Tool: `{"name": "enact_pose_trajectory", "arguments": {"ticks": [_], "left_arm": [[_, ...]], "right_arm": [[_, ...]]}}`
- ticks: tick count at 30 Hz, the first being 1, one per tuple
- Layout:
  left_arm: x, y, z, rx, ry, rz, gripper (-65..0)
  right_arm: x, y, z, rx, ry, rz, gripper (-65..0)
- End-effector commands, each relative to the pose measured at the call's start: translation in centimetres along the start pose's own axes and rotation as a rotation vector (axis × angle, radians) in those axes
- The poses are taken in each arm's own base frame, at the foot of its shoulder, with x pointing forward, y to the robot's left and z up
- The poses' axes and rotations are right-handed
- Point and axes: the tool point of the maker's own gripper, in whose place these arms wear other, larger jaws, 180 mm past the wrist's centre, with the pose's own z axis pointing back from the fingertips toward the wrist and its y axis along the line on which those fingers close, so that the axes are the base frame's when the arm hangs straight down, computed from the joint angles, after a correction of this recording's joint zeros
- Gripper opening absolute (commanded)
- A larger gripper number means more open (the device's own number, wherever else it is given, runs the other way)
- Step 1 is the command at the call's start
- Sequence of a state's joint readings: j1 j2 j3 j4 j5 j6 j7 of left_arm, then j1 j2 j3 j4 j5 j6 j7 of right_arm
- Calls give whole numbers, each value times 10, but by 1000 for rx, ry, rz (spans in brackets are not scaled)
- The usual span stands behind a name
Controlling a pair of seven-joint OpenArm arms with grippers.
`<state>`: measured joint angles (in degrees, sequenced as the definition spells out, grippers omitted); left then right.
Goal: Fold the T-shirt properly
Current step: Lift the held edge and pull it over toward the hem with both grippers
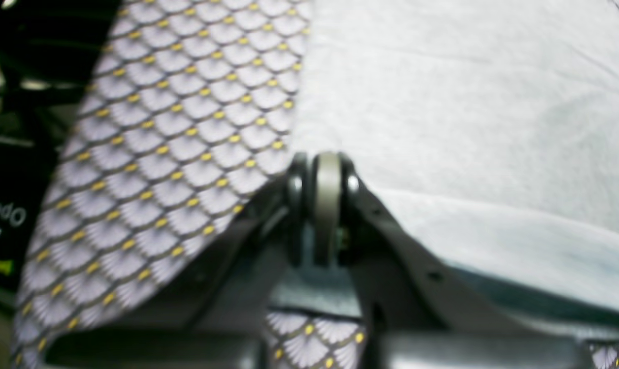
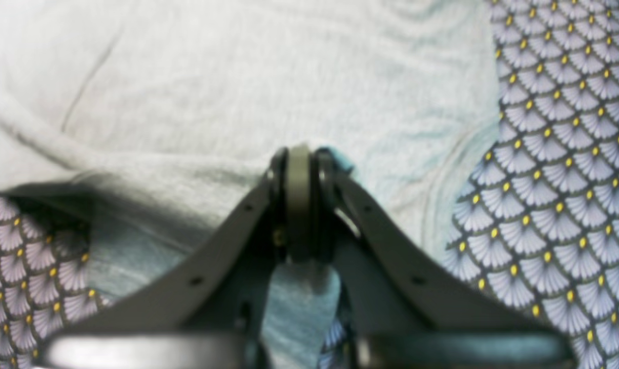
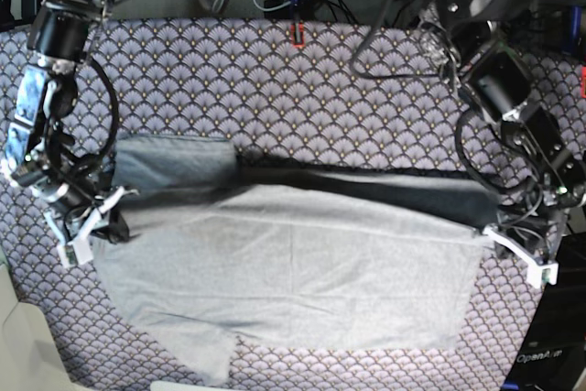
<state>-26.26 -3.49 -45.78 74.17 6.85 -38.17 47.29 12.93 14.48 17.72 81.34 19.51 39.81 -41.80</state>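
The light grey T-shirt (image 3: 293,272) lies spread across the purple fan-patterned tablecloth (image 3: 302,98), with its far edge lifted and its darker inside showing along the top. My left gripper (image 3: 502,237) is shut on the shirt's right edge. Up close its fingertips (image 1: 327,166) are pressed together at the cloth's border, and the T-shirt (image 1: 468,102) rises in a fold to their right. My right gripper (image 3: 103,210) is shut on the shirt's left edge. In its wrist view the gripper (image 2: 299,159) pinches the T-shirt (image 2: 238,77), and a strip of fabric hangs down between the fingers.
Cables and dark equipment crowd the space behind the table, near a small red item (image 3: 298,36). The tablecloth (image 1: 176,128) ends at a dark drop on the left of the left wrist view. Patterned tablecloth (image 2: 560,154) shows bare to the right of the right gripper.
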Motion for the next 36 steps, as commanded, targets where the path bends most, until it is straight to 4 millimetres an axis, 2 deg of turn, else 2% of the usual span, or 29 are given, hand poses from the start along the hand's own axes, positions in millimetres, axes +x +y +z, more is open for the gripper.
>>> {"name": "enact_pose_trajectory", "arguments": {"ticks": [1,4,8,16,20,23,28,33,36], "left_arm": [[28,-1,1,-9,-75,-10,-650],[28,-6,-2,-21,-73,-16,-650],[43,-7,-2,-24,-100,-14,-650],[44,-6,-1,-22,-103,-13,-650],[37,-4,-1,-18,-89,-12,-650],[34,5,1,-4,-94,-16,-650],[27,7,2,1,-122,-19,-650],[23,5,0,-5,-114,-15,-650],[16,2,-7,-26,-91,4,-650]], "right_arm": [[21,-8,1,-6,-57,10,-635],[23,-17,-5,-8,-47,-8,-635],[29,-13,-16,18,-38,-4,-635],[33,-12,-26,37,-73,-33,-635],[32,-21,-32,34,-64,-59,-635],[38,-30,-34,25,-83,-73,-635],[46,-43,-38,16,-88,-96,-635],[52,-43,-38,16,-105,-95,-635],[56,-32,-43,41,-119,-63,-635]]}}
